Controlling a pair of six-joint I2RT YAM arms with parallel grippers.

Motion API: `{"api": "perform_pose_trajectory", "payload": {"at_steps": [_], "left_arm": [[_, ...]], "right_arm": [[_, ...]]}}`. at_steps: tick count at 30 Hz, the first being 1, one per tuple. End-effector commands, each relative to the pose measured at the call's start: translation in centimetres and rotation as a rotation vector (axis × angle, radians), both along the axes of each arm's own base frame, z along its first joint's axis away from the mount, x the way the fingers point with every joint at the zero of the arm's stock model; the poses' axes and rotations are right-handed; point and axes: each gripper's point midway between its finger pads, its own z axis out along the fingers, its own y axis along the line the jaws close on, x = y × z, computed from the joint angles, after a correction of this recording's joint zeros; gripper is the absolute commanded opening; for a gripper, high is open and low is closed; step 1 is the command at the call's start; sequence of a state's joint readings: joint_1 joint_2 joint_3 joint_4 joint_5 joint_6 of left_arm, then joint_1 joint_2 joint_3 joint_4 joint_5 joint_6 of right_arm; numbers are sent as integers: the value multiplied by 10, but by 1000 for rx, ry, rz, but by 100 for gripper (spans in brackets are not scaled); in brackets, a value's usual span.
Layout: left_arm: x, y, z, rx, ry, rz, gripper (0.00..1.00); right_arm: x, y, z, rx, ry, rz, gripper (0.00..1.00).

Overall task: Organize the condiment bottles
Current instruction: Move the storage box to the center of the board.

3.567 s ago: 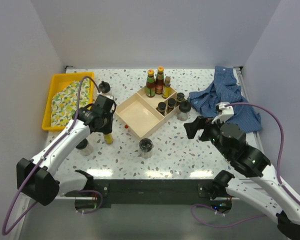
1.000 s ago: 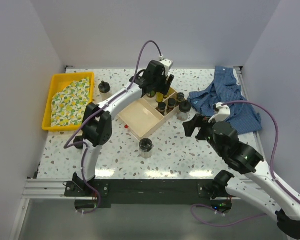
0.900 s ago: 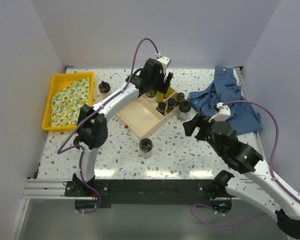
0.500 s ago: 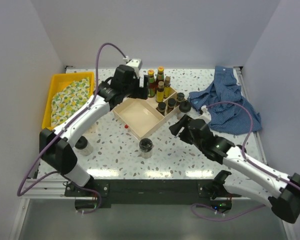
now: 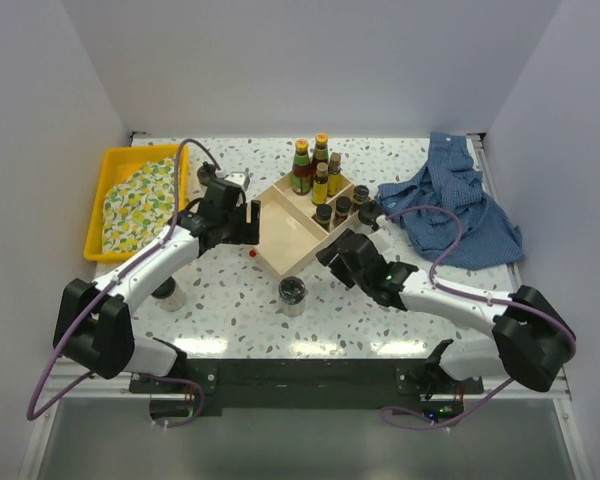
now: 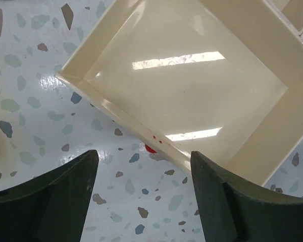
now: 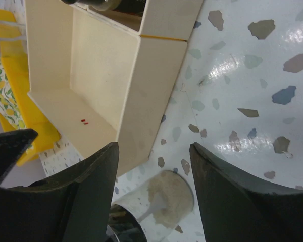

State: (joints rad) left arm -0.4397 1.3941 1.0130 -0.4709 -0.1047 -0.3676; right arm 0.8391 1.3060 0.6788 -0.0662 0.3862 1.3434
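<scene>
Left hand (image 6: 144,156) back from bottles (image 5: 302,170) to box (image 5: 280,235) left edge, agape, empty; right hand (image 7: 152,147) nearer box, agape, empty.

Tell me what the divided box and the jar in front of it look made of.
Divided box: pale cream, smooth; its floor mirrors the lights, so lacquered wood or plastic. Jar: clear glass or plastic, beige powder visible through the wall; dark lid, likely plastic.

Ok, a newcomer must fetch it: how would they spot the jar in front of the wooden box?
Start at the wooden box mid-table. Just off its near corner stands a squat clear jar with a black lid. Unlike the bottles in the box, it sits alone on the tabletop.
</scene>
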Motion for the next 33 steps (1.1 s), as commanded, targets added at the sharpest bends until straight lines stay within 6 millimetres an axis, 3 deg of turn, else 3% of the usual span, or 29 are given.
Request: {"api": "perform_pose_trajectory", "payload": {"at_steps": [1,8,10,18,23,33], "left_arm": [[13,-12,-6,-54,-38,-5,78],[20,-19,-21,-60,6,-6,72],[22,-20,-27,-54,22,-1,71],[31,-25,-44,-71,38,28,63],[45,-27,-42,-53,29,40,58],[72,-35,-41,-46,22,46,53]], "right_arm": [[35,16,35,73,-132,-79,60],[48,32,19,61,-106,-82,55],[50,31,9,42,-96,-94,54],[62,25,6,1,-118,-151,39],[71,17,9,-37,-146,-170,24],[94,8,8,-42,-165,-184,12]]}}
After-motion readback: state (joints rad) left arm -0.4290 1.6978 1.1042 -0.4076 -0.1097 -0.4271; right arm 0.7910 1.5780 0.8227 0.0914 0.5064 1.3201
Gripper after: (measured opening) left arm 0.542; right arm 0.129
